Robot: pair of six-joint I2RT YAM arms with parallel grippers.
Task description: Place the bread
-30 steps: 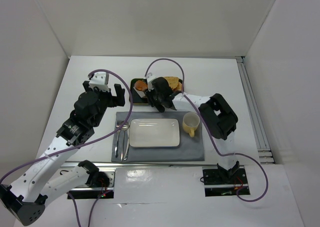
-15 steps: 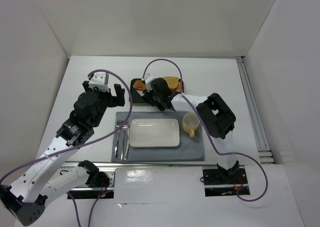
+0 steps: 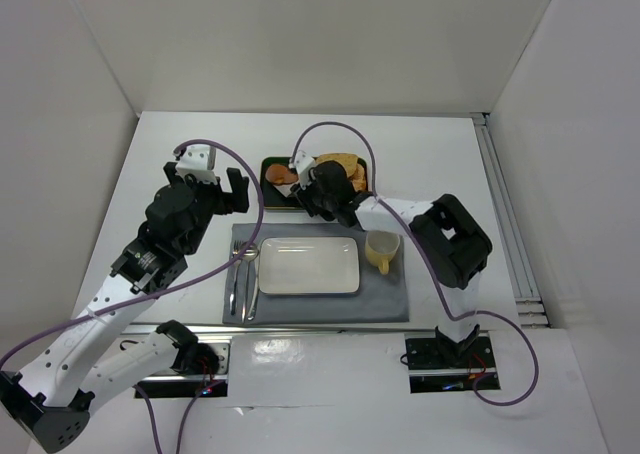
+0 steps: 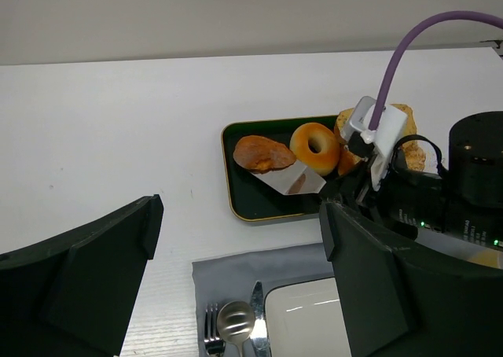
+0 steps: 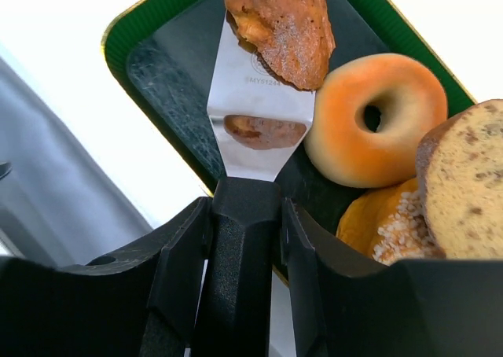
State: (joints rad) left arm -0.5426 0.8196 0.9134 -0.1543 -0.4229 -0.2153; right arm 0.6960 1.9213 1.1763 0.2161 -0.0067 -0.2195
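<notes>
White table [image 3: 430, 164]: green tray [image 3: 267, 181] behind grey mat [image 3: 385, 296].

Right arm: elbow swung outward, hand moved a little to the side.
The elbow of the right arm [image 3: 455, 242] is now further to the right and nearer to the bases than one second ago. The right hand [image 3: 325, 189] has moved slightly to the right over the tray [image 3: 266, 186].

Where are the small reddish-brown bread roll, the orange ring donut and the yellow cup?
small reddish-brown bread roll [image 5: 279, 27], right wrist view, middle of its crust
orange ring donut [image 5: 336, 141], right wrist view, left side of ring
yellow cup [image 3: 381, 245], top external view, open mouth
</notes>
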